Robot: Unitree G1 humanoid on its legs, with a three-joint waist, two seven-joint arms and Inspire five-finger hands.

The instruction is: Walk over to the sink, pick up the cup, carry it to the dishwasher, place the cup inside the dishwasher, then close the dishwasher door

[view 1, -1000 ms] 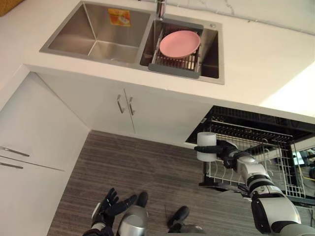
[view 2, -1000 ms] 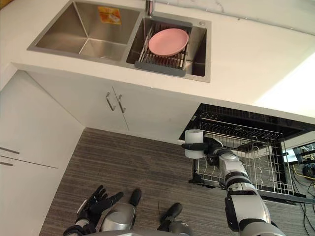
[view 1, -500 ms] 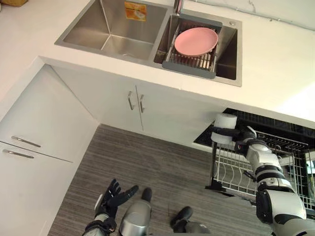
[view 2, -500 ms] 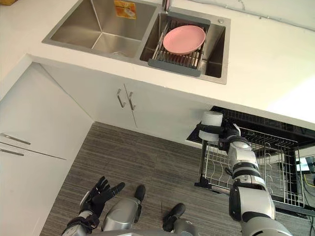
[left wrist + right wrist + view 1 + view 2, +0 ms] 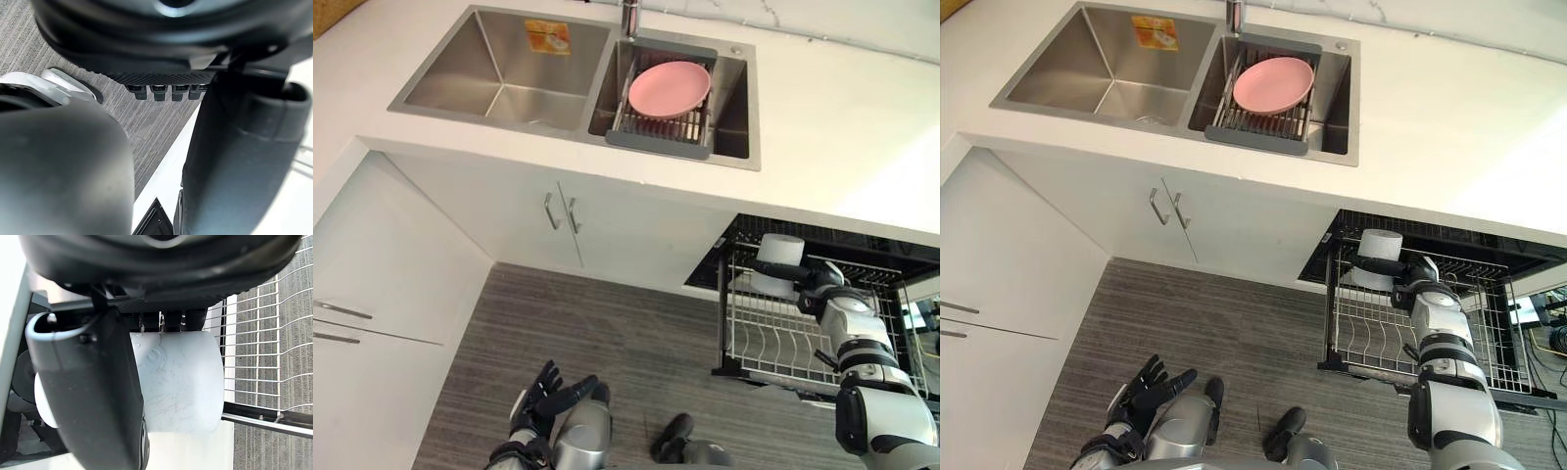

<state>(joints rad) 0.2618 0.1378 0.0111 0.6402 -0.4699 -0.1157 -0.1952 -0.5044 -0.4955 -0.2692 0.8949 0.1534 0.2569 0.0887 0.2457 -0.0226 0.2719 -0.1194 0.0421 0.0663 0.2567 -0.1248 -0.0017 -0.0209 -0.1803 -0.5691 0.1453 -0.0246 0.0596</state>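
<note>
My right hand [image 5: 806, 278] is shut on a white cup [image 5: 778, 262], upright, held over the back left part of the dishwasher's pulled-out wire rack [image 5: 773, 338]. Close up, the cup [image 5: 178, 382] lies against the palm with the thumb [image 5: 93, 382] curled over it and rack wires behind. The dishwasher [image 5: 1449, 240] stands open under the white counter, right of the sink [image 5: 499, 78]. Low over the grey floor hangs my left hand [image 5: 543, 397], fingers spread and holding nothing.
A pink plate [image 5: 669, 88] rests on a drying rack [image 5: 656, 122] in the sink's right basin. White cabinet doors with metal handles [image 5: 560, 211] stand below the sink, and more cabinets run along the left. Grey plank floor [image 5: 607, 343] lies open before the dishwasher.
My right hand has carried the cup rightwards and further over the wire rack. The whole picture has shifted, so the camera moved. The left hand stays low and idle.
</note>
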